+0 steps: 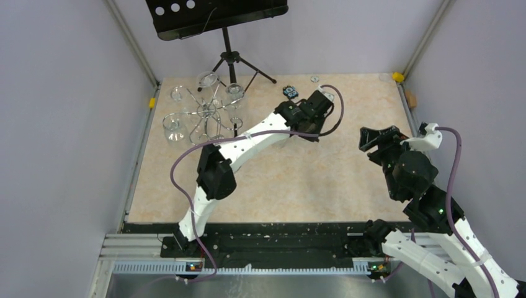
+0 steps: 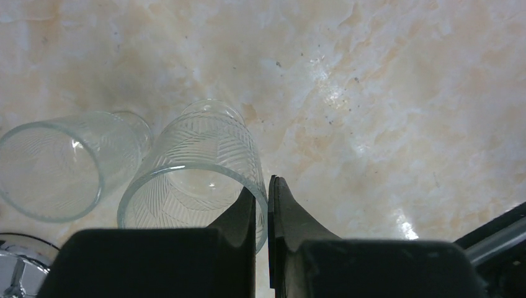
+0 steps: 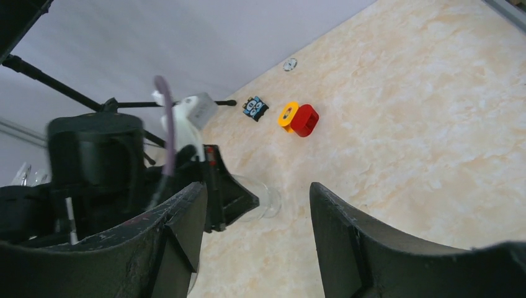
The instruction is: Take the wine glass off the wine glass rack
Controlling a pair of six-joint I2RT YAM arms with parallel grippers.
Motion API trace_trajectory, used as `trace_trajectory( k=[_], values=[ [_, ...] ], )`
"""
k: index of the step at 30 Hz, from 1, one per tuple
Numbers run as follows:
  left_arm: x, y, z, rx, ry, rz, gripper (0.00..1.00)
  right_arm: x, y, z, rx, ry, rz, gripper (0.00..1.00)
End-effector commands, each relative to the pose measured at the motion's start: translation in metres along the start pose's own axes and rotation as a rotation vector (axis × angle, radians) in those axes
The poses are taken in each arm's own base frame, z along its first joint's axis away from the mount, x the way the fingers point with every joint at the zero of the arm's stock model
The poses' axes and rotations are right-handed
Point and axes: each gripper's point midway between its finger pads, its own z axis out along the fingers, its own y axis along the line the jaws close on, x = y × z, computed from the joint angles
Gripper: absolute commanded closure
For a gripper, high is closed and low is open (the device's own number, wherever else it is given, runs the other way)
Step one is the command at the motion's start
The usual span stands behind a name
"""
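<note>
The chrome wine glass rack [image 1: 209,113] stands at the table's far left, with clear glasses [image 1: 175,127] on and around its loop arms. My left gripper [image 1: 327,98] is well to the right of the rack. In the left wrist view it [image 2: 262,186] is shut on the rim of a clear patterned glass [image 2: 192,167], one finger inside and one outside. The glass's base is above the marble tabletop [image 2: 372,93]. The same glass [image 3: 263,200] shows in the right wrist view. A second clear glass [image 2: 49,167] lies just left of it. My right gripper [image 1: 370,139] is open and empty [image 3: 255,189].
A black music stand [image 1: 217,18] on a tripod stands behind the rack. A small blue-black object [image 1: 290,92] and a red and yellow piece [image 3: 301,119] lie near the far edge. Grey walls close the left, right and back sides.
</note>
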Motion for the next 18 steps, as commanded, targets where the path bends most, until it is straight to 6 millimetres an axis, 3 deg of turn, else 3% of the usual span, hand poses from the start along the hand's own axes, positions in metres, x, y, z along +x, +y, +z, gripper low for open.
trace_trajectory(
  k=[1,8,18],
  values=[
    [-0.028,-0.002,0.011,0.034,-0.088,0.101,1.00,-0.013,0.011,-0.004,-0.050,-0.022,0.003,0.37],
    [-0.027,0.011,0.025,0.004,-0.083,0.274,1.00,-0.008,0.012,-0.003,-0.068,-0.025,0.032,0.39],
    [-0.026,0.025,0.051,0.021,-0.065,0.224,1.00,0.007,0.022,0.004,-0.087,0.027,0.058,0.41]
  ],
)
